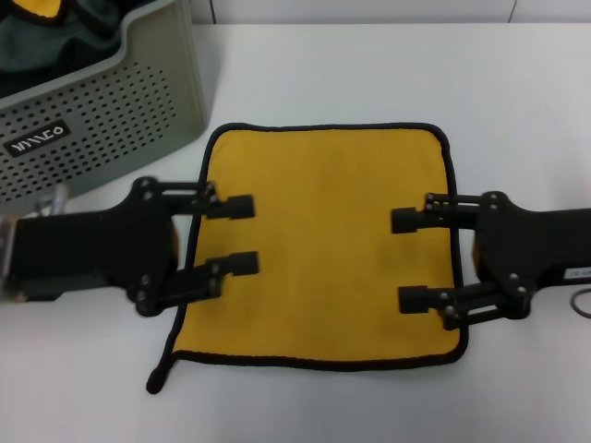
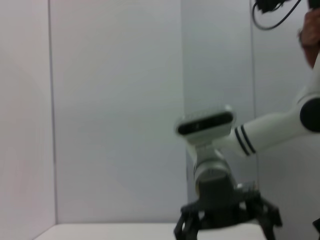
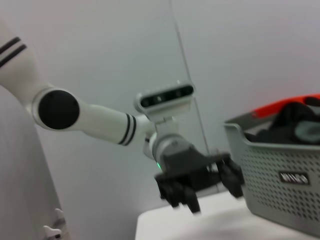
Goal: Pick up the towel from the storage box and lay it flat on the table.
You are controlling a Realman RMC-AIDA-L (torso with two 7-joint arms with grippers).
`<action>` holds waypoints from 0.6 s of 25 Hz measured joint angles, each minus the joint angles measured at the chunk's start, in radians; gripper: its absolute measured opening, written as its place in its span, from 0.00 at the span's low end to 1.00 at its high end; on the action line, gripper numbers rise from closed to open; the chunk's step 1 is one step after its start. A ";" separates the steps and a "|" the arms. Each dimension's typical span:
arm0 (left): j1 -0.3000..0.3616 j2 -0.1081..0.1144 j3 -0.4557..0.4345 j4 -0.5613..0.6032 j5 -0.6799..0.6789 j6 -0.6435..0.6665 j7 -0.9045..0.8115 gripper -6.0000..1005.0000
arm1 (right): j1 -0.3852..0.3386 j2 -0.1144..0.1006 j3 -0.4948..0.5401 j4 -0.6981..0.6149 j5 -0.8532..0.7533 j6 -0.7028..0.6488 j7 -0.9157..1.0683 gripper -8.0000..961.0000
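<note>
Black left claw (image 1: 245,235) and right claw (image 1: 408,260); white, black-banded arms.

One yellow towel (image 1: 328,245) lies spread at the centre of the head view; one grey storage box (image 1: 102,120) sits at the upper left of that frame, with one black label (image 1: 37,138) on its wall; one white table (image 1: 517,92) fills the rest; two grippers show, the left gripper (image 1: 242,235) at the towel's left edge and the right gripper (image 1: 408,260) at its right edge, each with two black fingers spread apart; one loop (image 1: 159,377) sticks out at the towel's lower left corner.
</note>
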 joint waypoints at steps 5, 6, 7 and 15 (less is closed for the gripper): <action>0.036 0.017 -0.001 -0.019 0.004 -0.008 0.015 0.47 | 0.025 0.001 -0.064 0.008 0.057 0.035 -0.025 0.90; 0.039 0.018 -0.001 -0.019 0.004 -0.012 0.015 0.47 | 0.028 0.001 -0.084 0.009 0.072 0.048 -0.030 0.89; 0.040 0.018 -0.001 -0.020 0.004 -0.014 0.015 0.47 | 0.029 0.001 -0.107 0.012 0.091 0.061 -0.036 0.89; 0.036 0.023 -0.022 -0.027 -0.002 -0.018 -0.006 0.47 | 0.057 0.001 -0.176 0.064 0.164 0.100 -0.080 0.89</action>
